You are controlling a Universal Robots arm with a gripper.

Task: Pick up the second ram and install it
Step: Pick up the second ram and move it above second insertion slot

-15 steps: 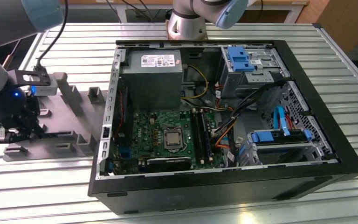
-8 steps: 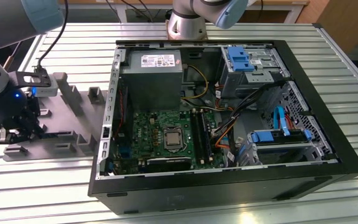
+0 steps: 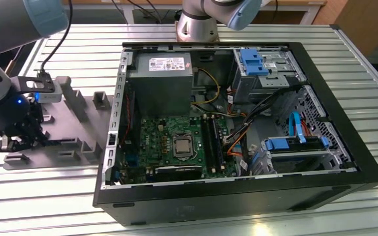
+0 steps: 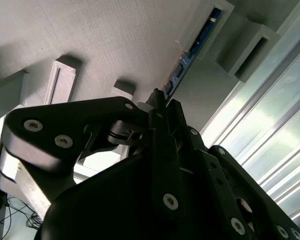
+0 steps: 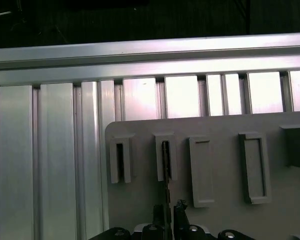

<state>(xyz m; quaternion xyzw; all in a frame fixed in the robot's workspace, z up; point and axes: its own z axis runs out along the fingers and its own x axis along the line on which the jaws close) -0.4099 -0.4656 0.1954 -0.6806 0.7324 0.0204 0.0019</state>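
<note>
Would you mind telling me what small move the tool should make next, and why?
Probably close the tool on the second ram. In both wrist views the tool straddles the stick, which stands edge-up in its grey holder block, and slim gaps seem to show on either side.

My claw (image 4: pixel 162 100) looks like matt black plastic or coated metal, its links smooth, with dull steel screw heads sunk into them. The second ram (image 4: pixel 191 55) is a bluish circuit board with a faint sheen. The holder plate (image 5: pixel 225 192) is grey matt plastic, finely grained across its face. The worktop (image 5: pixel 55 165) is bare ribbed aluminium, smooth and brightly reflective. In the exterior view the computer case (image 3: pixel 241 201) is matt black outside and bare grey sheet metal within, with glossy blue plastic clips (image 3: pixel 251 61) and a green lacquered motherboard (image 3: pixel 156 142).
</note>
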